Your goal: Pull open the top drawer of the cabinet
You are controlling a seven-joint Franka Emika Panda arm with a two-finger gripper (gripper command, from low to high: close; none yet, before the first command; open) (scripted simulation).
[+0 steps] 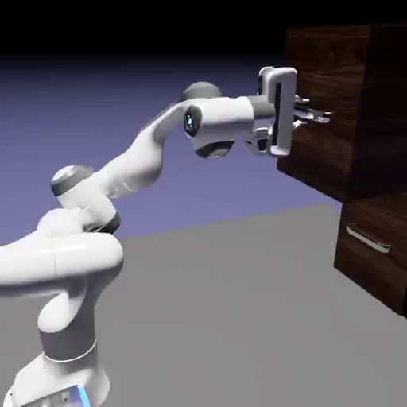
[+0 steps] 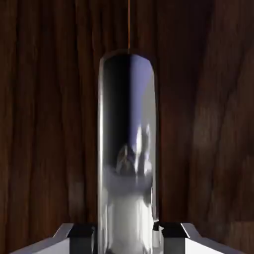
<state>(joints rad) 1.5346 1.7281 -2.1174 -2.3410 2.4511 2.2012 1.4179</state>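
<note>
The top drawer (image 1: 318, 163) is a dark walnut box that juts out to the left of the cabinet (image 1: 389, 119). My gripper (image 1: 316, 112) is at the drawer's front, fingers pointing into it around the silver handle. In the hand view the handle (image 2: 128, 149) runs as a broad shiny bar up the middle, between my gripper (image 2: 127, 233) tips. The fingertips (image 2: 82, 232) flank the bar with only thin dark slivers between pad and metal, so the jaws stand slightly open around it. Wood grain of the drawer front (image 2: 49, 124) fills the rest of that view.
The lower drawer (image 1: 374, 270) sits flush in the cabinet with its own silver handle (image 1: 367, 240). A thin orange seam (image 2: 129, 25) shows above the bar in the hand view. Grey floor (image 1: 222, 318) stretches below the arm.
</note>
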